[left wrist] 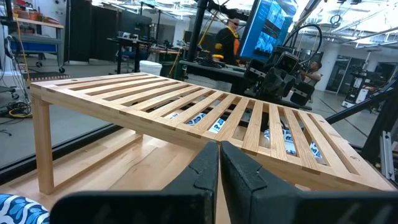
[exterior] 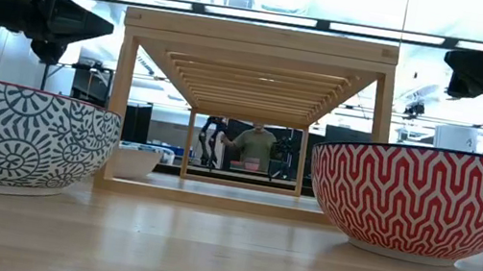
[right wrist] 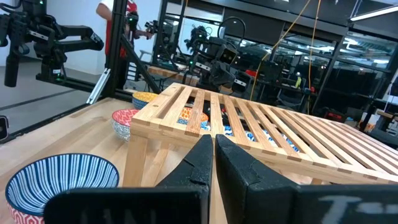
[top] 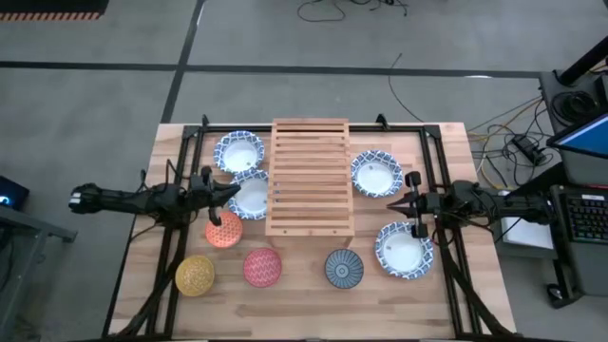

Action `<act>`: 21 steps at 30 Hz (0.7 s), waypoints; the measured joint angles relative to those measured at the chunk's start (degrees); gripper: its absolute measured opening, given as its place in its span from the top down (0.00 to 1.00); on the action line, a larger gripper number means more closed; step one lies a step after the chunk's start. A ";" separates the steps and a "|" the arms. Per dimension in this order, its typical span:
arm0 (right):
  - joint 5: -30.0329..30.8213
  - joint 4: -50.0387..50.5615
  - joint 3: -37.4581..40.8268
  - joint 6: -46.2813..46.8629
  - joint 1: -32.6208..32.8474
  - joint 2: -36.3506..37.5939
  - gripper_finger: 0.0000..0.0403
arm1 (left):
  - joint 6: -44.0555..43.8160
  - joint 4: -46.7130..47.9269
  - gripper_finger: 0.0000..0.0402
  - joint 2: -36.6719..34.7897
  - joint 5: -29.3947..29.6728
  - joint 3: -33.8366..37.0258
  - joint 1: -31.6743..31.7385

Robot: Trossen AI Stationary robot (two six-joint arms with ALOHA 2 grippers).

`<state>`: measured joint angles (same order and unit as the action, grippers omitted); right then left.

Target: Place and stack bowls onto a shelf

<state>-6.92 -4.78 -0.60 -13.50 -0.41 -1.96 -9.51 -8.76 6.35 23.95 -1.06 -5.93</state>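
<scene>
Light wooden slatted shelf: table centre, bare on top. 8 round bowls around it, on the table.

Left gripper and right gripper: fingers together, holding nothing, flanking the shelf.

Risk, judged: the 2 overlapping blue-rimmed wide bowls may shift together when 1 is gripped.

Obscured: bowl patterns beneath slats.

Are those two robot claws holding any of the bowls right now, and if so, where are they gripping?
No. The left gripper and the right gripper are both shut on nothing, hovering beside the wooden shelf. Every bowl sits untouched on the table.
</scene>
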 joint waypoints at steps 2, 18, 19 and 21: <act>-0.01 -0.02 0.00 0.00 0.00 -0.02 0.98 | -0.01 0.00 1.00 0.00 0.02 0.01 0.00; -0.02 -1.21 0.02 1.34 0.00 -0.02 0.98 | 0.01 -0.08 1.00 0.00 0.02 0.00 0.02; -0.04 -2.29 0.01 3.77 0.00 -0.02 0.98 | 0.01 -0.22 1.00 0.00 0.02 0.00 0.01; 0.90 -5.06 0.02 9.28 0.00 -0.03 0.98 | -0.01 -1.14 1.00 0.00 0.04 0.00 0.00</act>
<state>-6.02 -9.83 -0.58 -4.22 -0.40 -1.99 -9.51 -9.89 6.35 23.99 -1.06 -5.93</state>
